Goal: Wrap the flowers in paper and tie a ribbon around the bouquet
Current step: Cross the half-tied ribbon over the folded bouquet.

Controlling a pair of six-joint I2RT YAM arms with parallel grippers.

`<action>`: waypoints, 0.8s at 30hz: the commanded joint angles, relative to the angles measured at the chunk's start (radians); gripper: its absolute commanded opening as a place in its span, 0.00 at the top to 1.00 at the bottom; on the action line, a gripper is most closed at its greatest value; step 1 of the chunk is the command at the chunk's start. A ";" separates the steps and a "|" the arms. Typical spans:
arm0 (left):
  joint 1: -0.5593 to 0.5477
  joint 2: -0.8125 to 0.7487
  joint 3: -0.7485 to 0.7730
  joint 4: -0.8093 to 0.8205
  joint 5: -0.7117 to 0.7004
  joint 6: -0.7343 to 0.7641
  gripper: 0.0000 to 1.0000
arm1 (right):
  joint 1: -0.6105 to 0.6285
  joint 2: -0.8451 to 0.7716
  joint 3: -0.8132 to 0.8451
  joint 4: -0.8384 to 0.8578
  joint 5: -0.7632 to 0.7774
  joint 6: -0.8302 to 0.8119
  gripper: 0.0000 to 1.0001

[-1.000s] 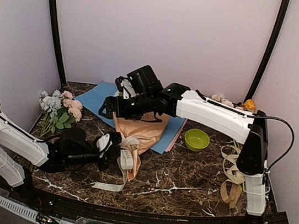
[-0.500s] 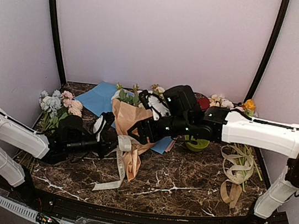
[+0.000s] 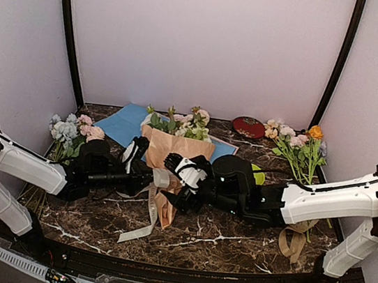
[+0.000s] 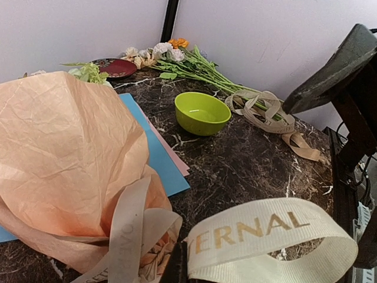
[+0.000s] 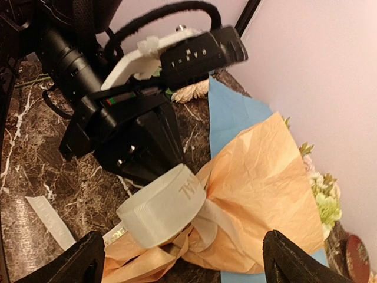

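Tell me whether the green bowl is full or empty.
Empty: the left wrist view looks into the green bowl and shows only its bare, shiny inside.

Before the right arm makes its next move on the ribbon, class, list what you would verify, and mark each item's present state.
1. The left gripper is shut on the ribbon loop: ok.
2. The right gripper is open and facing that loop: ok.
3. The paper is closed in a cone around the flowers: ok.
4. The ribbon bands the cone's narrow end: ok.
5. A knot is made: not ok, only an open loop shows.
6. The green bowl is clear of the right arm: ok, the left wrist view shows it standing free.
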 commanded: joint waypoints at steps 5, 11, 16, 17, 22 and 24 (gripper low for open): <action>0.005 0.022 0.033 -0.008 0.044 0.008 1.00 | 0.012 0.091 0.090 0.063 0.020 -0.249 0.14; 0.005 0.034 0.041 -0.012 0.053 0.010 1.00 | 0.055 0.128 0.104 0.010 0.038 -0.292 0.14; 0.005 0.032 0.040 -0.016 0.057 0.014 1.00 | 0.059 0.181 0.160 0.007 0.165 -0.272 0.54; 0.005 0.030 0.040 -0.019 0.056 0.016 1.00 | 0.059 0.189 0.177 -0.007 0.189 -0.265 0.64; 0.006 0.010 0.029 -0.031 0.052 0.028 1.00 | 0.059 0.187 0.185 -0.028 0.229 -0.249 0.78; 0.006 0.002 0.022 -0.033 0.050 0.032 1.00 | 0.059 0.178 0.173 -0.026 0.242 -0.237 0.81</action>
